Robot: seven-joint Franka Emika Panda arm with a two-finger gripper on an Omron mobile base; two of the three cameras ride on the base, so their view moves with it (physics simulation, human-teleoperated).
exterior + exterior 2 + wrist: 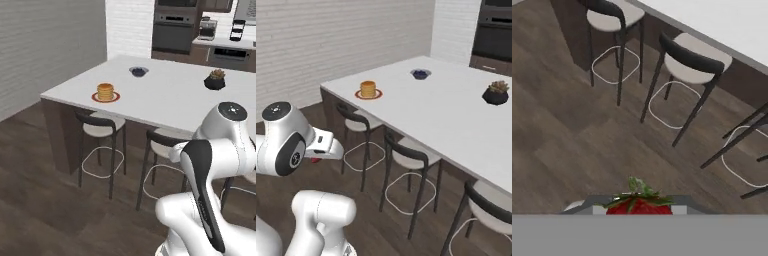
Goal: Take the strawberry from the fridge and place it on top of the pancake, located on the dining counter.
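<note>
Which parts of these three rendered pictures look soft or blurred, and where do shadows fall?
Left base view: even light, the far dark wall ovens look soft. Right base view: the stack of tan pancakes on its red plate casts hardly any shadow on the white-topped dining counter. Hand view: the small red strawberry is blurred at the bottom; the dark wood floor is evenly lit.

bench: white top (pixel 421 107), dark wood base, runs from upper left to right edge
pancake: tan stack (pixel 368 88) on a red-orange plate (pixel 378 94), near the bench's left corner
bowl: dark, blue contents (pixel 420 74)
plant: black pot (pixel 495 94)
stools: black-backed, along the near side (pixel 406 155)
</note>
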